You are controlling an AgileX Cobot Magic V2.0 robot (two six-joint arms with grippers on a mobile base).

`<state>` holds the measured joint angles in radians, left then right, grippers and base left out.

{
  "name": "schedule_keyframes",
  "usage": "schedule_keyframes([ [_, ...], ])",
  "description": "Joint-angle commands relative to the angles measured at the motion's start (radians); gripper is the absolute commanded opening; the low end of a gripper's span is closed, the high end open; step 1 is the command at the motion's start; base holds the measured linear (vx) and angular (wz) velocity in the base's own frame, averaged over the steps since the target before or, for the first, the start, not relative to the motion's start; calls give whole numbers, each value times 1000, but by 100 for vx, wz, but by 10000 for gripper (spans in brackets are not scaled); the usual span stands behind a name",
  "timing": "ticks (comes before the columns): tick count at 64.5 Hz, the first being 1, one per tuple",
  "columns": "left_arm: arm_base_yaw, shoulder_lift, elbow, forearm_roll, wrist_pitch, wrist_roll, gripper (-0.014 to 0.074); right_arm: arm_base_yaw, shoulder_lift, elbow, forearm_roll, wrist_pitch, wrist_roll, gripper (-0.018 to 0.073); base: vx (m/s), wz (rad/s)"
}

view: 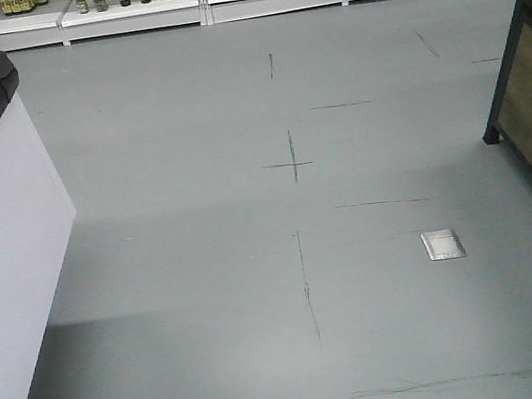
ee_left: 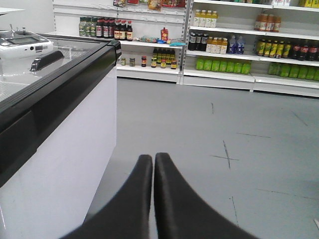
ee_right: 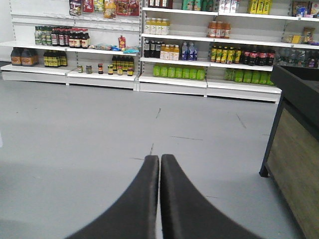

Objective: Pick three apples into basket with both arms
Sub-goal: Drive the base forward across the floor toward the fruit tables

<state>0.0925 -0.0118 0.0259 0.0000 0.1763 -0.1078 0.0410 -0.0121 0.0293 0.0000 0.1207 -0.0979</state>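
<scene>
Neither apples nor basket show in any view, so the task looks to be at its start, the approach. The left gripper [ee_left: 153,162] and right gripper [ee_right: 159,162] hang over the grey shop floor [view: 248,212], fingers [ee_right: 139,204] pressed together on nothing. Next, I judge, the base must find the fruit, then the fingers must spread.

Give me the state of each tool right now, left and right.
Left tool: closed, fingers together, holding nothing.
Right tool: closed, fingers together, holding nothing.
</scene>
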Motion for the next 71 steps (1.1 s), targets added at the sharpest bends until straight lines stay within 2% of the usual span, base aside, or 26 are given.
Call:
schedule_keyframes([
  [1,-5,-15,5,0,-76,-4,-6,0,-13,13,0,-78,-6,-4,14,6],
  [34,-5,-15,5,0,-76,-4,-6,0,-13,13,0,-78,-6,-4,15,4],
  [71,-5,-15,5,0,-76,-4,-6,0,-13,13,0,-78,-6,-4,13,-19],
])
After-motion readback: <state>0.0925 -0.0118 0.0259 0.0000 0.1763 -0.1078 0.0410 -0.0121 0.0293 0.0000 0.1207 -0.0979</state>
